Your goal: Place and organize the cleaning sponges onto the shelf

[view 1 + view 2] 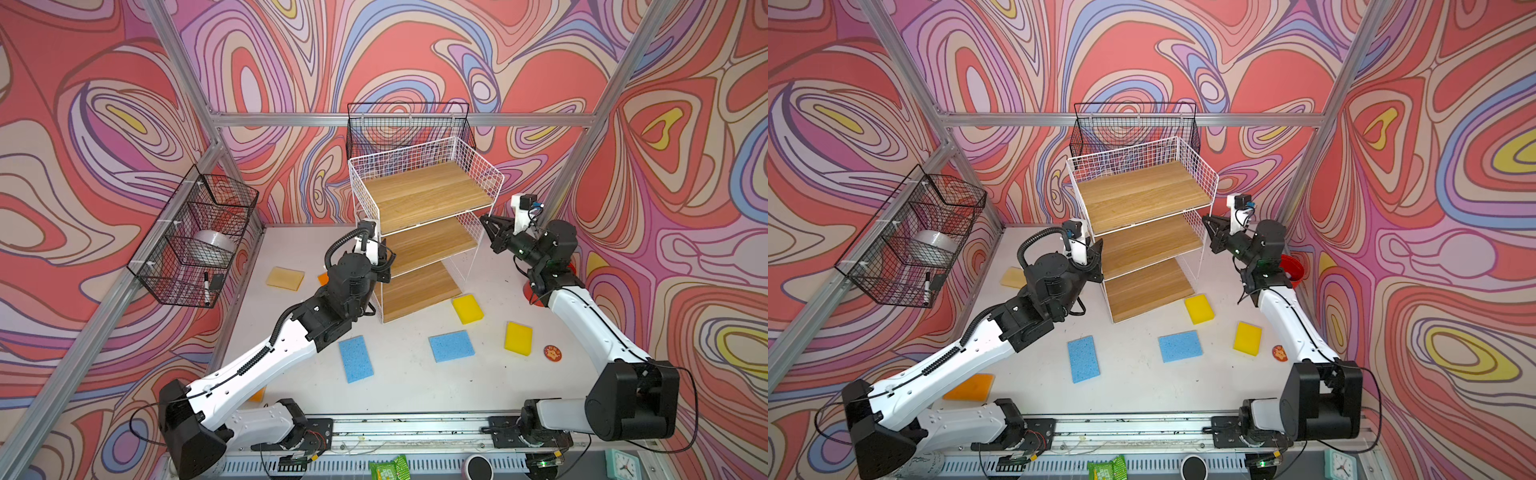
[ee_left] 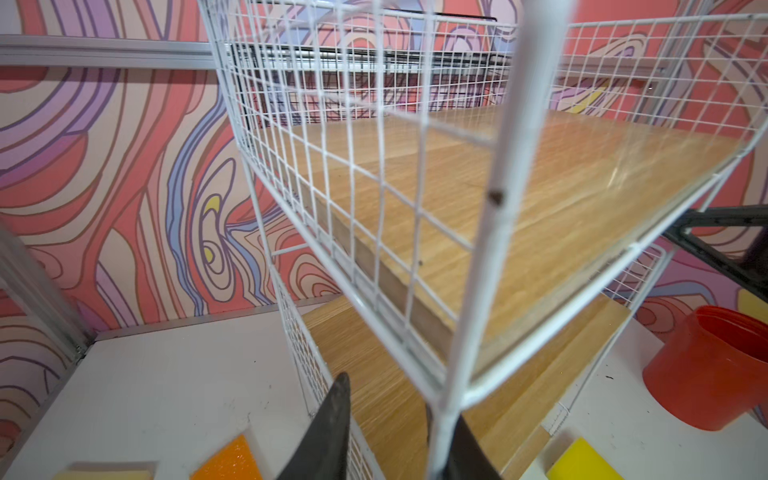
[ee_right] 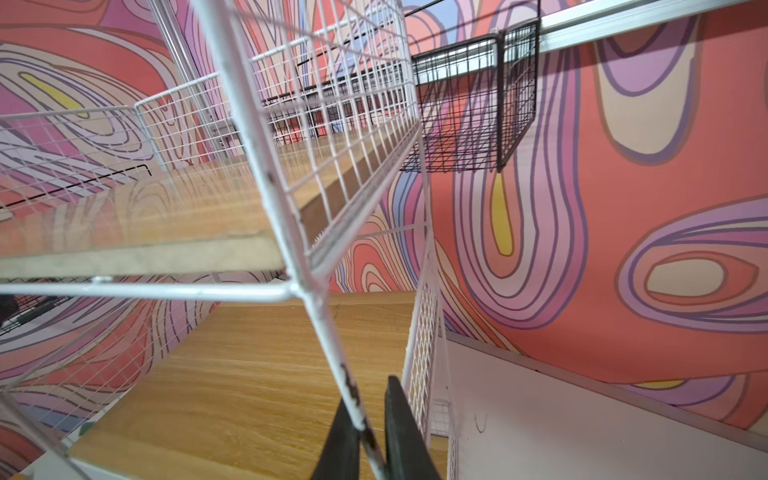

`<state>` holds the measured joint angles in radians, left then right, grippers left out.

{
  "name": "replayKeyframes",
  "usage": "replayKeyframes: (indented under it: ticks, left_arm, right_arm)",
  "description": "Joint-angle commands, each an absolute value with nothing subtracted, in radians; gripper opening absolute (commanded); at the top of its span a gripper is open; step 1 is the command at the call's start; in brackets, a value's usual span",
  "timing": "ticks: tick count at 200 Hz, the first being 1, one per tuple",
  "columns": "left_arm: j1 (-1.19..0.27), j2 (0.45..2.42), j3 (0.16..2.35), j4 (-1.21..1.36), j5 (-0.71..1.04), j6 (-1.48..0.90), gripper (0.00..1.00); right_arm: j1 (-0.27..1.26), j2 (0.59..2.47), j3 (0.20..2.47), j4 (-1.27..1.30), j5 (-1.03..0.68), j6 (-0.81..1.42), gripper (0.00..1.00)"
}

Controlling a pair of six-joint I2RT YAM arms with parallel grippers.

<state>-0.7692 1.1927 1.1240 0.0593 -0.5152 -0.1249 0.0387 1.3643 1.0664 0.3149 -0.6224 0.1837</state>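
The shelf [image 1: 424, 195] [image 1: 1142, 191], a white wire rack with three bare wood tiers, stands at the back middle. My left gripper [image 1: 380, 266] [image 2: 386, 395] is part open around its front left post. My right gripper [image 1: 482, 218] [image 3: 368, 390] is shut on the front right post, one finger on each side. On the table lie two blue sponges [image 1: 355, 358] [image 1: 451, 345], two yellow sponges [image 1: 467, 308] [image 1: 518, 338], a tan-topped sponge [image 1: 285, 278] and an orange sponge [image 1: 971, 387] under my left arm. Another orange sponge [image 2: 230, 461] shows in the left wrist view.
A red cup [image 1: 1292, 270] stands by my right arm. A small round disc [image 1: 552, 353] lies near the right yellow sponge. Black wire baskets hang on the left wall [image 1: 199, 241] and behind the shelf [image 1: 407, 124].
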Motion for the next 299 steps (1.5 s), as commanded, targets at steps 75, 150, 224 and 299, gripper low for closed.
replayKeyframes:
  ticks: [75,150,224,299]
  left_arm:
    - [-0.544,1.246,1.207,-0.039,-0.391,-0.298,0.29]
    - [-0.489,1.372,1.309,-0.039,-0.310,-0.324,0.29]
    - [-0.489,1.433,1.350,-0.025,-0.284,-0.299,0.31]
    - [-0.480,1.485,1.400,-0.044,-0.247,-0.287,0.36]
  right_arm:
    - [0.214,1.319,1.028,0.319,-0.540,0.228,0.04]
    - [0.219,1.310,1.018,0.309,-0.419,0.296,0.03]
    - [0.219,1.365,1.079,0.285,-0.360,0.314,0.03]
    - [0.219,1.416,1.119,0.291,-0.347,0.340,0.03]
